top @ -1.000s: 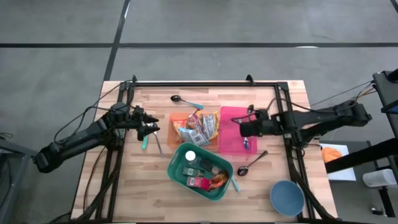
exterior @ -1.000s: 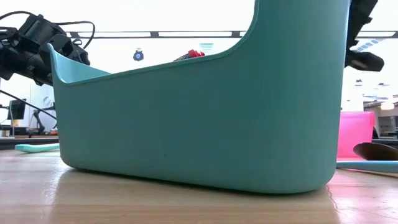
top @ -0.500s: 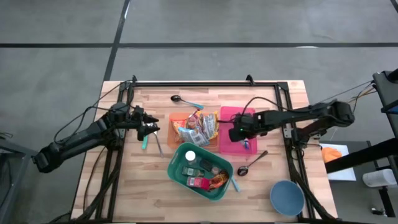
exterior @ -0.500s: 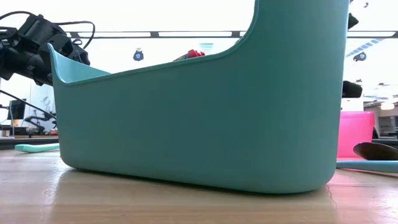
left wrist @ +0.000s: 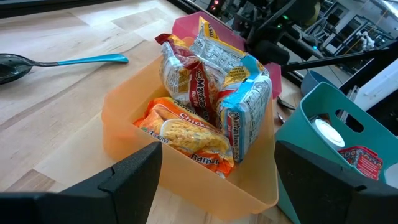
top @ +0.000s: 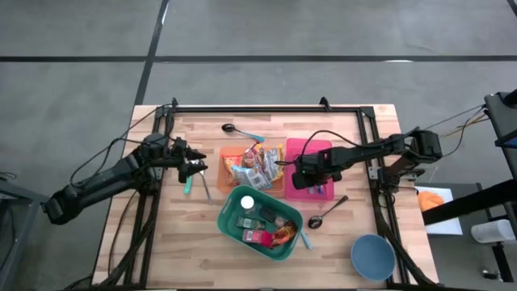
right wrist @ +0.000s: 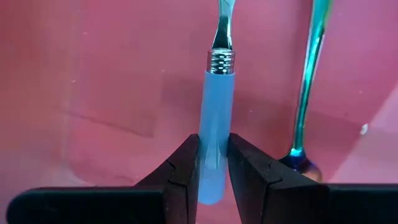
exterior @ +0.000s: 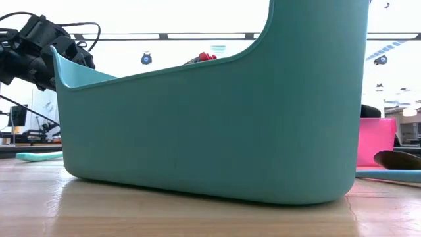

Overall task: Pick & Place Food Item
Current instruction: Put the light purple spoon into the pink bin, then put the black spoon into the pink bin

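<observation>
- A robotics lab or workshop, not a home.
- A butcher-block table [top: 202, 242] in a black metal frame [top: 266, 108] stands on a grey concrete floor [top: 81, 48] marked with dark lines.
- Ceiling strip lights [exterior: 197, 35], desks and monitors [exterior: 16, 118] fill the room behind.
</observation>
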{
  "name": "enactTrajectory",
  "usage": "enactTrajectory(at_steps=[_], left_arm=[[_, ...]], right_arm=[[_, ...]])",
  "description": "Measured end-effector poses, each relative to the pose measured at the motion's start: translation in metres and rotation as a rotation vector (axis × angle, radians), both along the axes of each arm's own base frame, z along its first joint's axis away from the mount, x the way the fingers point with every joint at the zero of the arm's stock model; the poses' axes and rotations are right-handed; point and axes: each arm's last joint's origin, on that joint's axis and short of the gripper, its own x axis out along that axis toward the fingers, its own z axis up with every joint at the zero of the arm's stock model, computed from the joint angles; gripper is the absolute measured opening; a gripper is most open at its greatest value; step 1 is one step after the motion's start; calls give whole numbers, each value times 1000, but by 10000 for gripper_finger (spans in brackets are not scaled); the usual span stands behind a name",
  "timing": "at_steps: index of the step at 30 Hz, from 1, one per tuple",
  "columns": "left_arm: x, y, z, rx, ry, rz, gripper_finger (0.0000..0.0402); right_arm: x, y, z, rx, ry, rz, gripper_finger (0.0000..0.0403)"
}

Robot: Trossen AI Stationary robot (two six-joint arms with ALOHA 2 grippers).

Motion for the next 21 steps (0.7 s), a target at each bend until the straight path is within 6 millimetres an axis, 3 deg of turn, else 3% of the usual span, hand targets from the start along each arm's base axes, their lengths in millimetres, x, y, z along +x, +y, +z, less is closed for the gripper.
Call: enactTrajectory(at_steps=[10, 18, 21], left_arm=[[0, 0, 0, 0, 0, 0, 315], [0, 0, 0, 0, 0, 0, 315], [0, 0, 0, 0, 0, 0, 315]], right_arm=[[1, -1, 3, -14, -23, -10, 76], [0, -1, 2, -16, -20, -6, 186], [0, -1, 2, -20, -21, 7, 205]])
